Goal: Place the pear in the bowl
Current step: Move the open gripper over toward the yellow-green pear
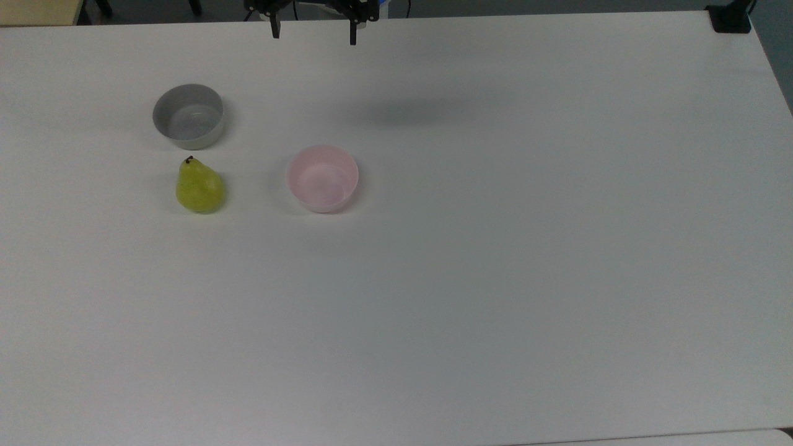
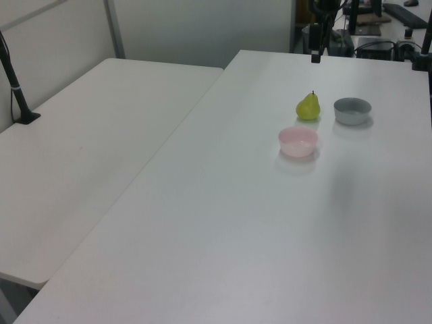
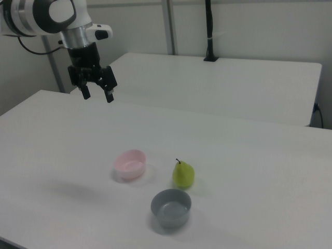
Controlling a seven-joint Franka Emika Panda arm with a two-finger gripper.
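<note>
The yellow-green pear (image 1: 199,186) (image 2: 308,106) (image 3: 183,174) stands upright on the white table, stem up. The pale pink bowl (image 1: 322,178) (image 2: 298,142) (image 3: 130,164) sits empty a short way to the top view's right of it. My gripper (image 1: 314,32) (image 3: 97,93) hangs open high above the table's far edge in the top view, well away from both, with nothing between its fingers (image 3: 110,96). A dark finger (image 2: 315,57) shows at the upper edge in the left view.
A grey bowl (image 1: 188,116) (image 2: 352,111) (image 3: 171,208) of similar size stands empty just beyond the pear in the top view. A second white table (image 2: 88,135) adjoins this one. Black camera posts (image 3: 209,31) (image 1: 731,18) rise at the table edges.
</note>
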